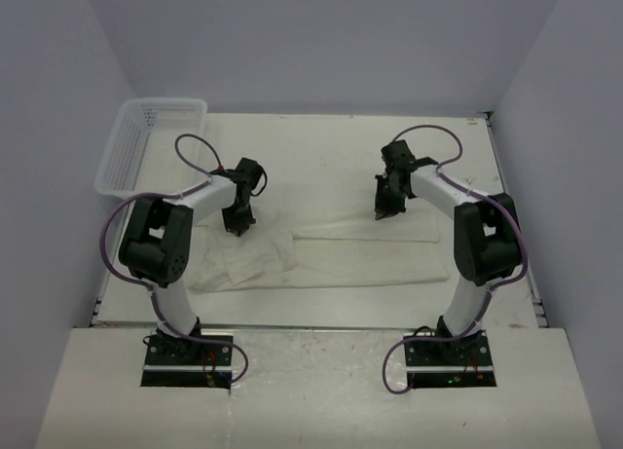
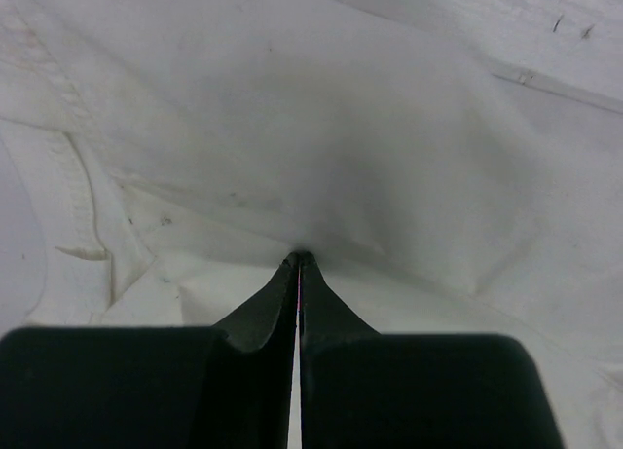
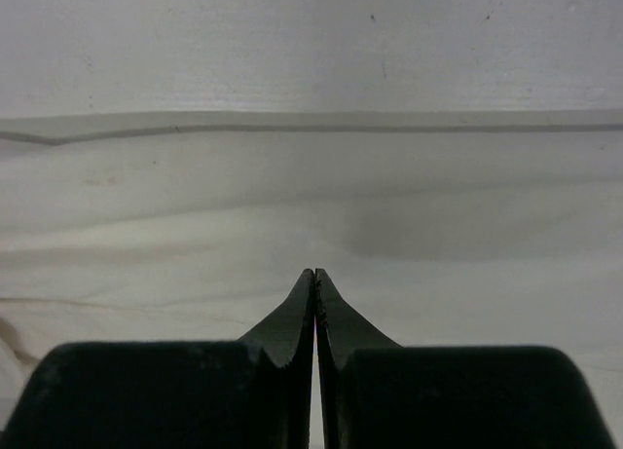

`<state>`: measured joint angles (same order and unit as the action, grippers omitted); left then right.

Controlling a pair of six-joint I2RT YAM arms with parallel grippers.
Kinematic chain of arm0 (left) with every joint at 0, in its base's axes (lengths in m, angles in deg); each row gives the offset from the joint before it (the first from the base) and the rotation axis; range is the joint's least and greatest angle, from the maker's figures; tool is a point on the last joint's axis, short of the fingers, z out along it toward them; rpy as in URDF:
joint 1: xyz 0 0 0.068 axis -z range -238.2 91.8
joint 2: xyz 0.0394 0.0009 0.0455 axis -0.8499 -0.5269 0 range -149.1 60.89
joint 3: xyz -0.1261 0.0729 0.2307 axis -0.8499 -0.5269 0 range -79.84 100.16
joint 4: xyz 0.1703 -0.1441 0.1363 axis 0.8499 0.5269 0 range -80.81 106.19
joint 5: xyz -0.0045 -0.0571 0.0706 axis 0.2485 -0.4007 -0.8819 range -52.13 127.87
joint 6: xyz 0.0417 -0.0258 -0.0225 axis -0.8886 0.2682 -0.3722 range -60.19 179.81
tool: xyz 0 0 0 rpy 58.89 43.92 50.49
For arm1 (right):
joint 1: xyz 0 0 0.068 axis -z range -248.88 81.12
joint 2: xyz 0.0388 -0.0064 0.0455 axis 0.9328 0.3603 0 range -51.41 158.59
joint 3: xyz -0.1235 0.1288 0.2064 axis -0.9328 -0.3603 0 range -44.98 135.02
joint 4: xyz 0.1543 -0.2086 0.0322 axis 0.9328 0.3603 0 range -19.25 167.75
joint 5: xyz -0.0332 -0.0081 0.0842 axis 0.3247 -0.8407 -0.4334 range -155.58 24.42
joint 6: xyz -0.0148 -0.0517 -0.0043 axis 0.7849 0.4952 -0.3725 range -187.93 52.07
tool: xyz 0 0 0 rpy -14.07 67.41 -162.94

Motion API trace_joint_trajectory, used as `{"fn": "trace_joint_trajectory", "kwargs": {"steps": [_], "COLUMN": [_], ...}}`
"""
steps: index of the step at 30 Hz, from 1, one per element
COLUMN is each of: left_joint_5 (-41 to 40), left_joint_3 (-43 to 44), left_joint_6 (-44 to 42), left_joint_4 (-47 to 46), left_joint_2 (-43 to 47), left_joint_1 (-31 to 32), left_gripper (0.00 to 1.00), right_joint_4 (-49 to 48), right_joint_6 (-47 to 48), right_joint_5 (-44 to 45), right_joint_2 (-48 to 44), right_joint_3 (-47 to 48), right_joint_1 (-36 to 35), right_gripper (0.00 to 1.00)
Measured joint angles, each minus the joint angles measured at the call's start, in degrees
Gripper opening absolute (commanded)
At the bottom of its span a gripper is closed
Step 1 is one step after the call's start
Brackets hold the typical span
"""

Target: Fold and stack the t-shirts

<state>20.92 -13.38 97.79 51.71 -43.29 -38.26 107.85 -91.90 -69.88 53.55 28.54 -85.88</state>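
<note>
A white t-shirt (image 1: 331, 259) lies spread in a long band across the middle of the top view, on a white table (image 1: 321, 147), with a white plastic basket (image 1: 146, 137) at the upper left. My left gripper (image 1: 238, 229) is down on the shirt left of centre. In the left wrist view its jaws are pressed together and creases in the fabric run to their tips, so I judge they pinch the cloth. My right gripper (image 1: 383, 213) sits right of centre at the shirt's upper edge. Its jaws are closed too, but I cannot tell whether fabric is caught between them. I judge this to be a fold of the first shirt, with nothing stacked yet. The next move calls for both grippers to carry that edge together toward the bottom of the frame, level, so the fold lands straight
</note>
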Motion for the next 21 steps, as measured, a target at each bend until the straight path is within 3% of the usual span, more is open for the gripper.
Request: {"fn": "trace_joint_trajectory", "kwargs": {"steps": [14, 21], "left_joint_5": [0.00, -0.33], "left_joint_3": [11.30, 22.67], "left_joint_6": [-0.68, -2.71], "left_joint_4": [4.11, 8.26], "left_joint_2": [-8.55, -16.15], "left_joint_1": [-0.07, -0.13], "left_gripper": [0.00, 0.00], "right_joint_4": [-2.16, -5.31], "right_joint_6": [-3.48, -5.86], "right_joint_5": [-0.11, 0.11], "right_joint_2": [3.43, 2.69], "right_joint_3": [-3.17, -4.85], "right_joint_1": [-4.15, -6.51], "right_gripper": [0.00, 0.00]}}
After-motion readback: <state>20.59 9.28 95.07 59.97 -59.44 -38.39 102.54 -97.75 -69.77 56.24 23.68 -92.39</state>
